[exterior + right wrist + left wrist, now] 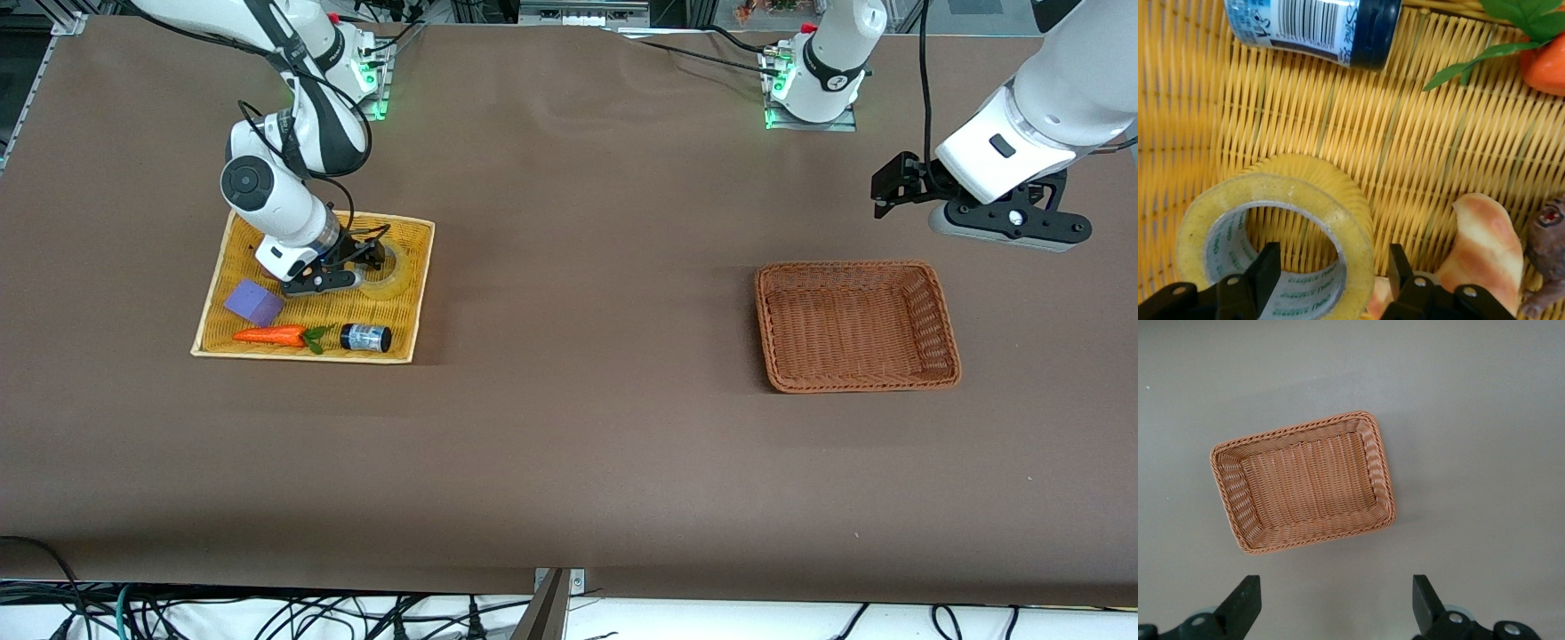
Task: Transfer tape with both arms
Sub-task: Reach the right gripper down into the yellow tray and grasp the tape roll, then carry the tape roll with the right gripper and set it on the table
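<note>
The tape [394, 271], a clear yellowish roll, lies flat in the yellow woven tray [404, 313] at the right arm's end of the table. My right gripper [371, 264] is low over it and open. In the right wrist view the tape [1355, 243] has one finger [1265, 270] inside its hole and the other [1399, 265] outside, so the gripper [1333, 267] straddles the roll's wall with gaps on both sides. My left gripper [889, 191] is open and empty, held in the air beside the brown wicker basket [933, 311]. Its wide-apart fingers show in the left wrist view [1336, 597].
The tray also holds a purple block [253, 302], a toy carrot [271, 335], a dark jar with a blue label [365, 338] and a bread-like toy [1481, 247] close to the outer finger. The brown basket [1383, 473] is empty. Brown table lies between tray and basket.
</note>
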Robot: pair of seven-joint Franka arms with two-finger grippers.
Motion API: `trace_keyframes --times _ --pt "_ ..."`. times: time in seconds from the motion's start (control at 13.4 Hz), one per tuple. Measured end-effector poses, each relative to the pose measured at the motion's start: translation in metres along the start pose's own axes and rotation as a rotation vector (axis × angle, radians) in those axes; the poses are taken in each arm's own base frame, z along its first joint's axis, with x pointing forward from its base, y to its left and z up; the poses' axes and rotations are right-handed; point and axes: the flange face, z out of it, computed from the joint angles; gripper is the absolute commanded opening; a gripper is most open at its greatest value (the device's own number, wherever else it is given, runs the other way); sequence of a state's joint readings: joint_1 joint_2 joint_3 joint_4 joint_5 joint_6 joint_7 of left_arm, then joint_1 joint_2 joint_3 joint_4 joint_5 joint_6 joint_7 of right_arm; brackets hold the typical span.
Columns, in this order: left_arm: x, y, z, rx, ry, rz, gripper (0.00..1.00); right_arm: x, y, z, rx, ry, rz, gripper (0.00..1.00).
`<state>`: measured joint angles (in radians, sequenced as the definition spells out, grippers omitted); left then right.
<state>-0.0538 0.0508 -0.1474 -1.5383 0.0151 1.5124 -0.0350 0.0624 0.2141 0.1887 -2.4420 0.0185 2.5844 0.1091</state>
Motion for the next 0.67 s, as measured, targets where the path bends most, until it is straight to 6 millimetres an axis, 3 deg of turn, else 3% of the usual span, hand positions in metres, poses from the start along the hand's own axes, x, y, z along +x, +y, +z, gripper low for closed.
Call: trace_keyframes --times 0.07,0.15,0.52,0.67 --pt "0.0 0.0 0.0 0.0 0.0 0.0 1.0 0.0 0.0 0.0 0.0 0.0 0.0 0.14" --pt "0.0 0.0 0.0 0.0 0.0 0.0 1.0 0.0 0.0 0.0 0.0 0.0 0.001 0.0" --pt "0.0 0.0 0.0 0.0 0.0 0.0 1.0 0.008 0.003 -0.012 -0.003 -0.017 0.007 0.0" --pt "0.0 0.0 0.0 0.0 0.0 0.0 1.0 0.026 0.0 -0.05 -0.013 -0.076 0.005 0.0"
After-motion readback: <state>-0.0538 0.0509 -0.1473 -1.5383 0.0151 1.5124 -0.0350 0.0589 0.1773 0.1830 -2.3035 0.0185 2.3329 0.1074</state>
